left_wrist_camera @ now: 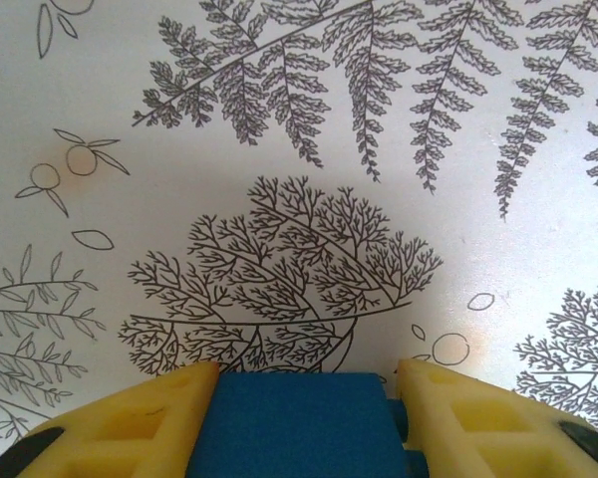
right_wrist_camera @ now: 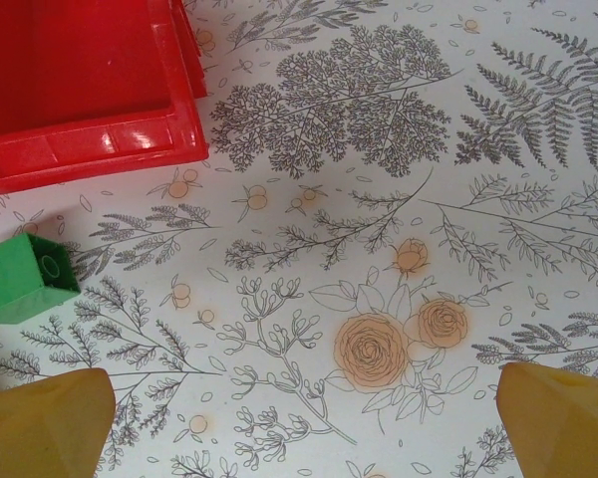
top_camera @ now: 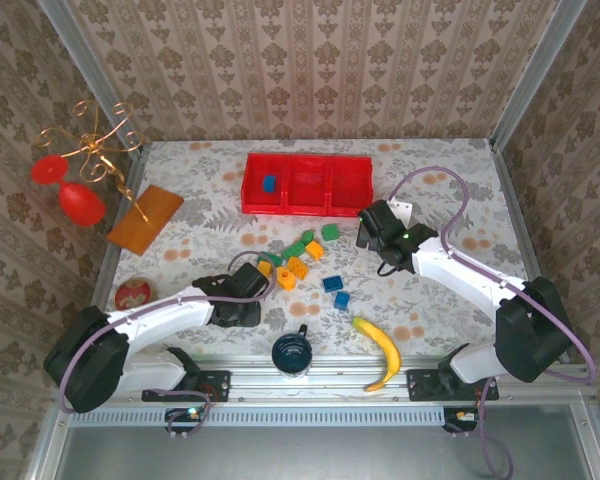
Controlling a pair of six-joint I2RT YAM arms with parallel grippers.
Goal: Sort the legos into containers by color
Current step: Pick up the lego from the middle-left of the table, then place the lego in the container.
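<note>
The red tray [top_camera: 307,207] lies at the back centre, and one blue lego [top_camera: 269,184] sits in its left compartment. Loose green legos [top_camera: 307,240], orange-yellow legos [top_camera: 296,268] and two blue legos [top_camera: 336,290] are scattered on the cloth in front of it. My left gripper [top_camera: 250,288] is low at the left of that cluster. In the left wrist view its yellow fingers [left_wrist_camera: 130,423] are shut on a blue lego [left_wrist_camera: 299,428]. My right gripper [top_camera: 370,232] hovers open by the tray's right end, beside a green lego [right_wrist_camera: 25,279] and the tray corner [right_wrist_camera: 90,139].
A yellow banana [top_camera: 380,350] and a dark blue cup [top_camera: 292,352] lie near the front edge. An orange-brown board [top_camera: 145,218], a gold stand with red ornaments [top_camera: 80,170] and a small red disc [top_camera: 133,294] occupy the left side.
</note>
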